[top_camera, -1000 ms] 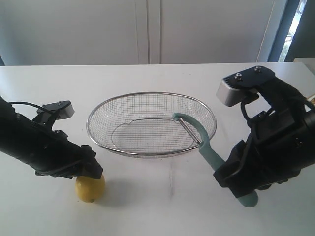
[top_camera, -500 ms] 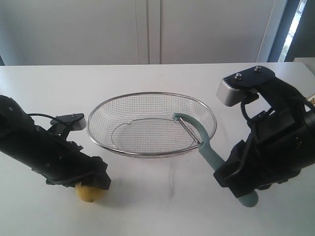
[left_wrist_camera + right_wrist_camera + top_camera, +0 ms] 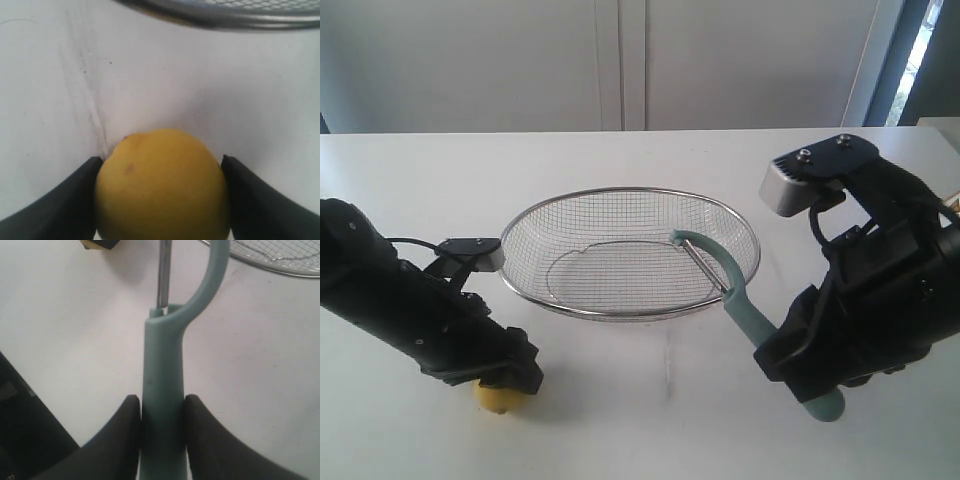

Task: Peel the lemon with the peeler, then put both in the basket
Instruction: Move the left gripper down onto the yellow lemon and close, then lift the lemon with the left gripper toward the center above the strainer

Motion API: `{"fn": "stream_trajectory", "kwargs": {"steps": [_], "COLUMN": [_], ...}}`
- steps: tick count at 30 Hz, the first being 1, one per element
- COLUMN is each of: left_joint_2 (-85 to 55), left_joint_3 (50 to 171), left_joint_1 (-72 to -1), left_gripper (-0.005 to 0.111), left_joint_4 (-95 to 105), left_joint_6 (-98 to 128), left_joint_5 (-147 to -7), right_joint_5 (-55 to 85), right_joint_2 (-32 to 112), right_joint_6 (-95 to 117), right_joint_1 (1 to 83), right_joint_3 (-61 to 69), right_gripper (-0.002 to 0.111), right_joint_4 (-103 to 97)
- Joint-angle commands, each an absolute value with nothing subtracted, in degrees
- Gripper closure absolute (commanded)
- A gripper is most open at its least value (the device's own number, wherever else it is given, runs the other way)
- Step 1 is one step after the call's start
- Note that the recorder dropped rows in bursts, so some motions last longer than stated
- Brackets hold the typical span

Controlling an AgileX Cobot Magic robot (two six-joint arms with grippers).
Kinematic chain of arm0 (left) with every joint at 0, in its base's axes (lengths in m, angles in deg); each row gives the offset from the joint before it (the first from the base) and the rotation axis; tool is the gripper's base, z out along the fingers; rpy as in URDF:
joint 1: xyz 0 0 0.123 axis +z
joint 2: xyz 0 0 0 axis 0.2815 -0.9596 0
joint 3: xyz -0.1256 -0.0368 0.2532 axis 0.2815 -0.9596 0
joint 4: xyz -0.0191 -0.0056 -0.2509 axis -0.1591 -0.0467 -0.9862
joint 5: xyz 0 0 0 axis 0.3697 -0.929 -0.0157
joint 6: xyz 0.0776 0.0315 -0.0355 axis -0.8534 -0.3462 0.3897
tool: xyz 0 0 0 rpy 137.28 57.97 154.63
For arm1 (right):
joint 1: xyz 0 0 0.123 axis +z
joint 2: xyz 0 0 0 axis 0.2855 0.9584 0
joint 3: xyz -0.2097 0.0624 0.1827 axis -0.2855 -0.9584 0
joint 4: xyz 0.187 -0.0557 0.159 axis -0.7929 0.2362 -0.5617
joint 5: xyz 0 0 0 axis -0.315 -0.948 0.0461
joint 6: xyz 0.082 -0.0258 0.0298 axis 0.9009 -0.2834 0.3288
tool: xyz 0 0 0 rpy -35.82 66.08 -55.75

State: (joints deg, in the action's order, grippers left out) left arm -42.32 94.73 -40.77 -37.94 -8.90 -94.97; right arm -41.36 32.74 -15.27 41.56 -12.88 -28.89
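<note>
The yellow lemon point(image 3: 498, 397) rests on the white table at the front left, mostly hidden under my left gripper point(image 3: 506, 384). In the left wrist view the lemon point(image 3: 162, 185) fills the gap of the left gripper point(image 3: 160, 159), whose two black fingers press its sides. My right gripper point(image 3: 812, 385) is shut on the lower handle of the teal peeler point(image 3: 745, 300). The peeler's curved head and blade lean over the right side of the wire mesh basket point(image 3: 620, 190). The right wrist view shows the right gripper point(image 3: 162, 400) pinching the peeler handle point(image 3: 162, 355).
The basket's steel rim point(image 3: 225, 17) lies just beyond the lemon, and the same rim point(image 3: 270, 265) lies past the peeler head. White table surface point(image 3: 660, 400) spreads between the two arms. A wall and cabinet doors stand behind the table.
My left arm has come lower and to the right over the lemon, covering most of it. The right arm and the peeler have not moved.
</note>
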Motion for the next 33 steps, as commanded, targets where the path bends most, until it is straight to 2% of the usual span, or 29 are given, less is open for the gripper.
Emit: {"fn": "stream_trajectory", "kwargs": {"steps": [1,8,16,23,26,33], "left_joint_2": [-41.8,-34.5,-19.1,-5.8,-1.0,11.5], "left_joint_3": [94.5,94.5,94.5,94.1,91.9,81.3], "left_joint_1": [-41.1,-41.1,-41.1,-41.1,-41.1,-41.1], "left_gripper": [0.107,0.107,0.107,0.107,0.107,0.107], "left_joint_4": [-36.7,-35.9,-35.6,-35.8,-36.4,-44.4], "left_joint_6": [-14.2,-14.3,-19.4,-25.0,-27.0,-35.0], "left_joint_5": [-95.8,-96.3,-97.3,-110.1,-112.7,-106.7], "right_joint_5": [-40.9,-40.6,-40.2,-41.3,-41.4,-38.5], "right_joint_2": [32.7,32.7,32.7,32.7,32.7,32.7], "right_joint_6": [-15.0,-15.0,-15.0,-15.0,-15.0,-15.0], "right_joint_1": [41.1,41.1,41.1,41.1,41.1,41.1], "right_joint_3": [-12.6,-12.6,-12.6,-12.6,-12.6,-12.7], "right_gripper": [0.108,0.108,0.108,0.108,0.108,0.108], "right_joint_4": [-28.9,-28.1,-27.9,-27.8,-27.8,-27.8]}}
